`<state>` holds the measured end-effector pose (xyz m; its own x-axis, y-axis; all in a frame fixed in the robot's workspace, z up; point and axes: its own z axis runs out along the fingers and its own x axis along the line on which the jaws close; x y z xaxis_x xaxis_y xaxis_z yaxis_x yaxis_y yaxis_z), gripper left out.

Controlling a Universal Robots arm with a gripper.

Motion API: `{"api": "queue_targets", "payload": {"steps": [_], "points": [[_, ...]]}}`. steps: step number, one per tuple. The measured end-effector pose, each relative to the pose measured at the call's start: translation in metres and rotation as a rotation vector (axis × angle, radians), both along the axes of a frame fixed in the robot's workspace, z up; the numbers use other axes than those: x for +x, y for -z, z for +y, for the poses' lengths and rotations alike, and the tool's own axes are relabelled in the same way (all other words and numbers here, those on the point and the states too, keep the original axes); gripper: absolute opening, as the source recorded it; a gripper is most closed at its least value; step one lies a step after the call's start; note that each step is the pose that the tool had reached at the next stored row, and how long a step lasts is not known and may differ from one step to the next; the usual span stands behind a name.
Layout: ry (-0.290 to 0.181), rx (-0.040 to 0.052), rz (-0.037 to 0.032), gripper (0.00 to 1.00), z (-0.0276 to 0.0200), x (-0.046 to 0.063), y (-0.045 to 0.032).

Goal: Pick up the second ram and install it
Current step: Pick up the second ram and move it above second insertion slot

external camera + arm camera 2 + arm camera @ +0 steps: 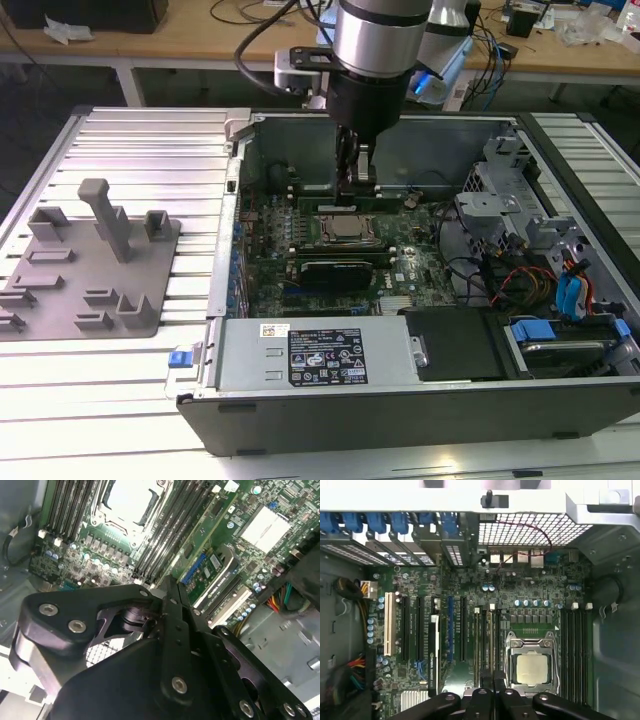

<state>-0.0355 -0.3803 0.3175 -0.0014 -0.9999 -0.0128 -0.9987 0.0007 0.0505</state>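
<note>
Inside the open case [420, 425] on the bench [130, 150], the end effector [358, 180] is narrowed onto the ram [390, 197] (held in the air above the board); a grey tray [90, 290] lies outside

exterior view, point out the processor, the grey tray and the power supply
processor [347, 228], exterior view, middle of its metal lid
grey tray [150, 270], exterior view, bare flat part of its base
power supply [250, 360], exterior view, grey top beside the label
</note>
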Motion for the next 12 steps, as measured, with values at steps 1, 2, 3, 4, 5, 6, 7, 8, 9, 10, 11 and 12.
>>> {"api": "queue_targets", "payload": {"steps": [1, 2, 3, 4, 5, 6, 7, 8, 9, 10, 11, 12], "points": [[0.001, -0.0001, 0.0, 0.09, 0.0015, 0.0, 0.0018], [0.002, -0.0002, 0.0001, 0.09, 0.0026, 0.0, 0.0034], [0.002, 0.0002, -0.0001, 0.09, 0.0037, 0.0, 0.0072], [0.002, -0.0001, 0.0, 0.09, 0.0038, 0.0, 0.0119], [0.002, 0.0, -0.0003, 0.09, 0.0038, -0.001, 0.0164], [0.002, -0.0001, -0.001, 0.09, 0.0038, -0.001, 0.0203], [0.002, 0.0, -0.0011, 0.09, 0.0038, -0.001, 0.0224], [0.002, -0.0001, -0.0011, 0.09, 0.0038, -0.001, 0.0228], [0.002, -0.0004, -0.001, 0.09, 0.0038, -0.001, 0.0229], [0.002, -0.0001, -0.0012, 0.09, 0.0038, -0.001, 0.0234], [0.002, -0.0001, -0.0012, 0.09, 0.0038, -0.001, 0.0236], [0.002, -0.0001, -0.0012, 0.09, 0.0038, -0.001, 0.0239]]}}
